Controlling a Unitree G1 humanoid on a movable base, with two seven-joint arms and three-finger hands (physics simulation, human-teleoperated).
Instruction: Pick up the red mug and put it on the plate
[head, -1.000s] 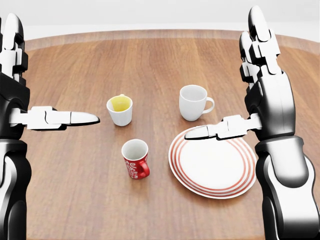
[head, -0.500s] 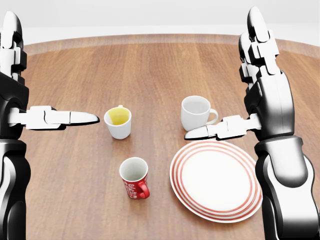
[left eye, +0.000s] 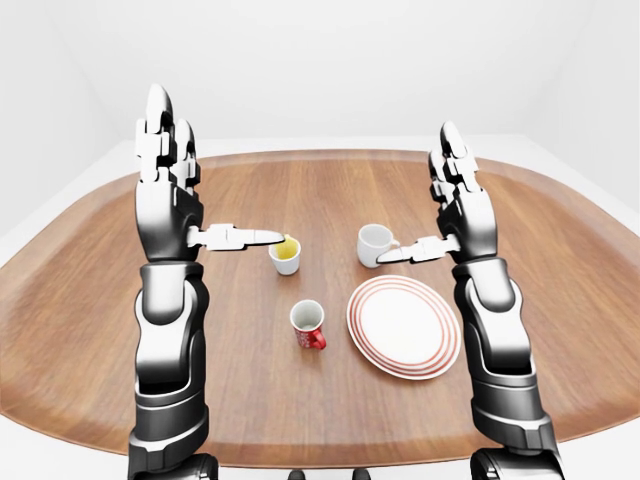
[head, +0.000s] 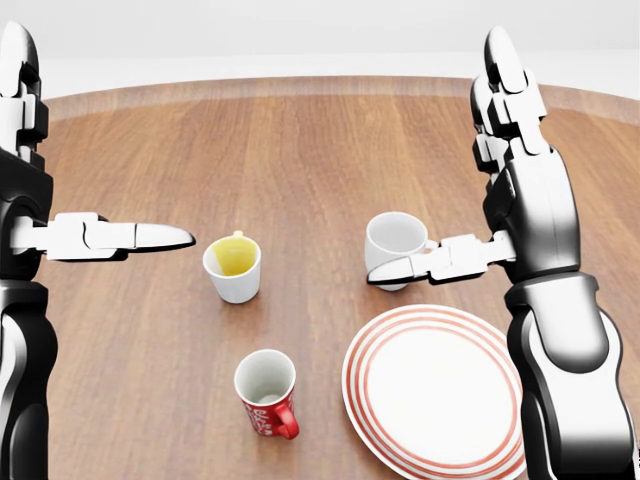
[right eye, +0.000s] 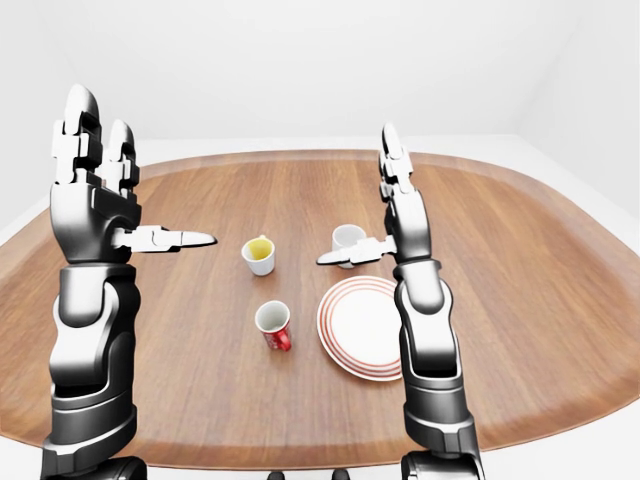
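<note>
Red mug (head: 266, 391) beside plate (head: 432, 390); both hands open, raised, holding nothing.

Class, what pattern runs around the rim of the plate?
Concentric red rings on white, around the plate; clearest in the head view.

In the head view the plate (head: 432, 400) runs off the bottom edge. Just above the plate, the right hand's (head: 520, 170) lower fingers (head: 420, 265) cover part of the white mug (head: 393, 243). The red mug's (head: 267, 394) lettering is unreadable.
</note>
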